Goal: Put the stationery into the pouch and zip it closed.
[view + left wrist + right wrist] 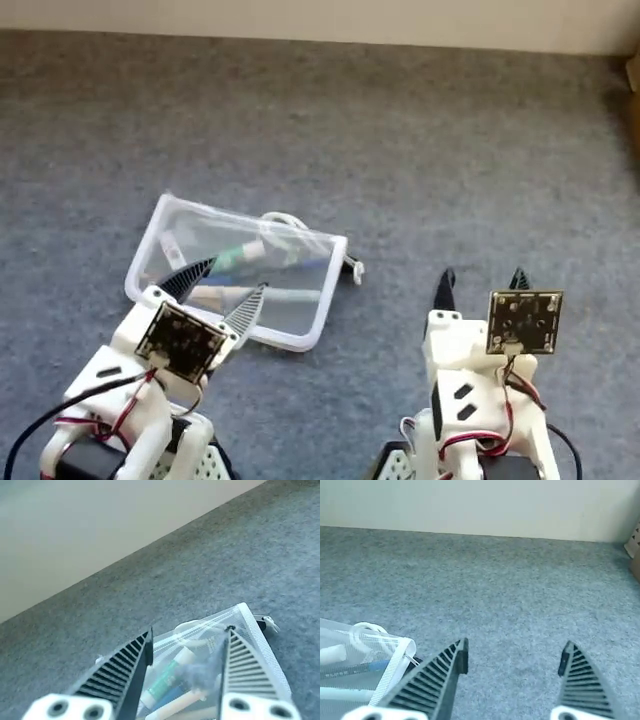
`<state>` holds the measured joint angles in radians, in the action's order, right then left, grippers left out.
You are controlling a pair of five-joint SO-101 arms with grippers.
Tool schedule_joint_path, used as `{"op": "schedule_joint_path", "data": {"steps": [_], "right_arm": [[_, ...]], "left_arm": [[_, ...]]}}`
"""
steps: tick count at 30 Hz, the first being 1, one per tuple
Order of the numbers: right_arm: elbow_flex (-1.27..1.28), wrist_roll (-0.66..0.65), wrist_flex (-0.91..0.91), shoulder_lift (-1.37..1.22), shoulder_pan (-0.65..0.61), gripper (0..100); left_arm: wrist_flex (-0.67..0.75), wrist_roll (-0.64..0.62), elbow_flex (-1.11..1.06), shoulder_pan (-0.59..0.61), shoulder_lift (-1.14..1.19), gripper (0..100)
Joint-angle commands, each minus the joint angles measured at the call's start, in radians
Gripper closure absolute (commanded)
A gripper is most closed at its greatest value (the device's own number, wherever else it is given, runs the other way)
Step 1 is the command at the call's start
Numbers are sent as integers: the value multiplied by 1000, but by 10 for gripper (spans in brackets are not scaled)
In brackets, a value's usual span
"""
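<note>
A clear mesh pouch with white edging lies on the grey carpet, left of centre. Inside it I see several pieces of stationery: a green-and-white tube, a blue pen and a pale stick. Its zipper pull sticks out at the pouch's right corner. My left gripper hovers open over the near part of the pouch, nothing between its fingers. My right gripper stands open above bare carpet to the right of the pouch, empty. The pouch's corner lies just beside its fingers in the right wrist view.
Grey carpet stretches all around the pouch, up to a pale wall at the back. A brown object shows at the far right edge.
</note>
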<state>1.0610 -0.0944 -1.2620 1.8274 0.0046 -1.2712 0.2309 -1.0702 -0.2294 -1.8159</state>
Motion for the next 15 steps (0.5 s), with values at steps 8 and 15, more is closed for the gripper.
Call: {"op": "schedule_joint_path", "data": {"steps": [8,15], "right_arm": [[1,-12,-39,7,-18,724],[1,-17,-127,7,-18,724]], "left_arm": [[-63,-3,77,-13,-10,941],[-57,-3,74,44,-10,994]]}}
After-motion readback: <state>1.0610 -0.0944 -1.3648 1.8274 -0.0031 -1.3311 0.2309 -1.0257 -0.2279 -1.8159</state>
